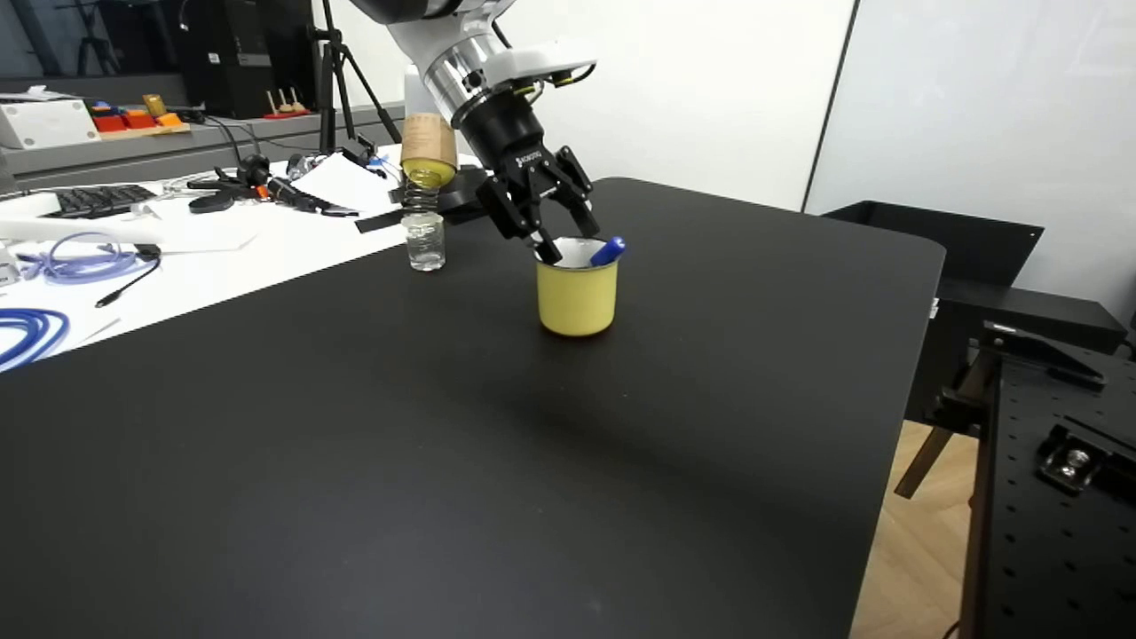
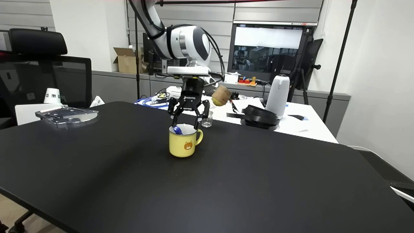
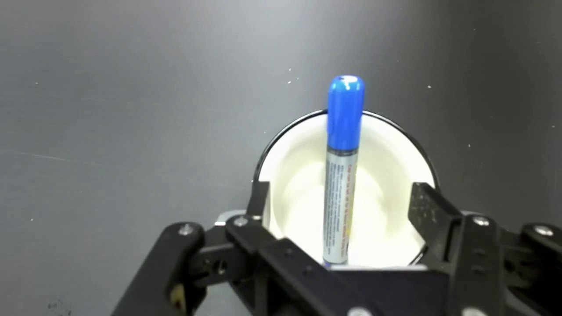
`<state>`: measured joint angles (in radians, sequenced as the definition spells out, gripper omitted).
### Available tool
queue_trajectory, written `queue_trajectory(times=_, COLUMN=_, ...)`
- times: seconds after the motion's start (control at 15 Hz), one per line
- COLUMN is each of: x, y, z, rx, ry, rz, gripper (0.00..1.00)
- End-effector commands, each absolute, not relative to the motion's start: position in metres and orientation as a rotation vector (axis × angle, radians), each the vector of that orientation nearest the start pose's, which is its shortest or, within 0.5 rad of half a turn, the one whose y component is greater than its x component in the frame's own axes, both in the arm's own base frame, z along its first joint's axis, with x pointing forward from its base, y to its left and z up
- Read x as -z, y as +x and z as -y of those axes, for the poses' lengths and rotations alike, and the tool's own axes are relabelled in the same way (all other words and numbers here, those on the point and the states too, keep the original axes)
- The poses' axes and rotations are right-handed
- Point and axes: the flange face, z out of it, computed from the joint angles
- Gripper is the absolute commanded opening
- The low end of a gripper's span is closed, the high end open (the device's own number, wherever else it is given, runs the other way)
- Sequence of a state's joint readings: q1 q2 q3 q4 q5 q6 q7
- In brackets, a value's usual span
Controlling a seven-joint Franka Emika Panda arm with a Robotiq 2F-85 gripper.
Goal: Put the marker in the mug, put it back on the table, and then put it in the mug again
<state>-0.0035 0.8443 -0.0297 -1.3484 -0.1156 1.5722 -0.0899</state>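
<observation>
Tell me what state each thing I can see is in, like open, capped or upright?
Squat yellow cylindrical mug: upright on the flat matte black tabletop.
Slim pale-barrelled, blue-capped marker: cap on, leaning inside the mug, capped end poking above its rim.
Black two-fingered robot hand: open at the mug's mouth, gripping nothing.
White tapered cup: upside down, wide end lowest.
Brown cardboard box: flap open.

White arm (image 2: 190, 37), rounded joints, dark grey cap (image 2: 201, 43), silver band (image 1: 454, 80); black cables (image 2: 222, 63) looped alongside. White bar (image 2: 188, 70), touches of yellow-green (image 2: 195, 77). Black gripper (image 2: 185, 125), white ROBOTIQ lettering (image 2: 190, 97). In wrist view: black links (image 3: 160, 272), silver screws (image 3: 185, 229), blocky, scuffed fingers (image 3: 432, 215).
</observation>
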Motion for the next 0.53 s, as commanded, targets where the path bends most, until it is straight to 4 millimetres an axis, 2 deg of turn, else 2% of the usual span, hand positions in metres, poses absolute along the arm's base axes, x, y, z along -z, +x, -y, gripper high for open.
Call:
queue_trajectory(times=0.0, x=-0.221, y=0.671, z=0.024, rx=-0.884, ry=-3.144, rz=0.154, gripper=1.0)
queue_trajectory(times=0.2, x=-0.259, y=0.671, z=0.011, rx=-0.792, ry=-3.22, rz=0.185, gripper=1.0)
queue_trajectory(times=0.47, x=-0.314, y=0.651, z=-0.005, rx=-0.739, ry=-3.304, rz=0.286, gripper=1.0)
